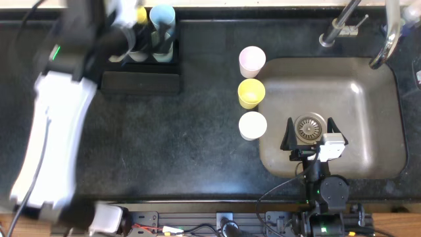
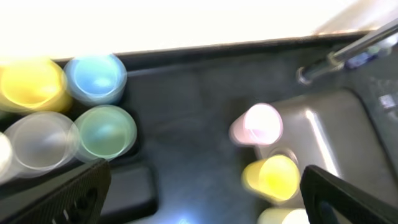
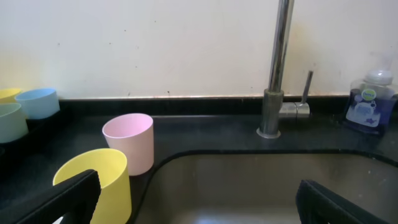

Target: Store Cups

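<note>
Since the pink cup point(image 1: 252, 60), yellow cup point(image 1: 250, 93) and white cup point(image 1: 252, 125) look like thin, light plastic, likely to tip or skid, pinching one wall at the rim seems safest. They line the nine o'clock edge of the sink point(image 1: 355, 92), pink toward twelve. The rack point(image 1: 141, 81) stands at ten o'clock. Left gripper point(image 2: 205, 186) and right gripper point(image 1: 310, 131) both gape, empty.

A pink cup point(image 3: 129, 146) and a yellow cup point(image 3: 96, 180) stand just beside the sink point(image 3: 249, 183) — the faucet point(image 3: 278, 68) rises behind it.
</note>
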Controlling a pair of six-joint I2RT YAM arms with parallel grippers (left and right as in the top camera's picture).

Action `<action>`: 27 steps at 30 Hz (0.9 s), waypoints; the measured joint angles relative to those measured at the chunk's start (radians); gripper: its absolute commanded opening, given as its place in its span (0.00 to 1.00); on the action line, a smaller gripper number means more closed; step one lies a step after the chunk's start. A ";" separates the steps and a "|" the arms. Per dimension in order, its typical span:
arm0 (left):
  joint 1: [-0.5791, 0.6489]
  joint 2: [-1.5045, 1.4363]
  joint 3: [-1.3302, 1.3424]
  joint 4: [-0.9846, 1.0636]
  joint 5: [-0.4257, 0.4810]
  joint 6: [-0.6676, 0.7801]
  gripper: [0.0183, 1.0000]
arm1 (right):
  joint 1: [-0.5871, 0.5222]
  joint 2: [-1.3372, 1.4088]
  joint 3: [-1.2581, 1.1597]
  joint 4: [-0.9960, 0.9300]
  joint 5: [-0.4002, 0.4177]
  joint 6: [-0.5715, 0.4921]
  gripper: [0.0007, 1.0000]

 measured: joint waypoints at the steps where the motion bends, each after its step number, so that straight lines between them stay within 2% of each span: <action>1: -0.040 0.085 0.117 -0.056 -0.024 -0.032 1.00 | 0.000 0.000 0.000 0.000 0.000 0.000 1.00; 4: -0.197 0.361 0.467 -0.229 -0.098 -0.137 1.00 | 0.000 0.000 0.000 -0.001 0.000 0.000 1.00; 8: -0.304 0.561 0.663 -0.345 -0.148 -0.239 1.00 | 0.000 0.000 0.000 0.000 0.000 0.000 1.00; 18: -0.343 0.683 0.702 -0.403 -0.269 -0.412 1.00 | 0.000 0.000 0.000 0.000 0.000 0.000 1.00; 27: -0.363 0.753 0.705 -0.401 -0.287 -0.458 1.00 | 0.000 0.000 0.000 0.000 0.000 0.000 1.00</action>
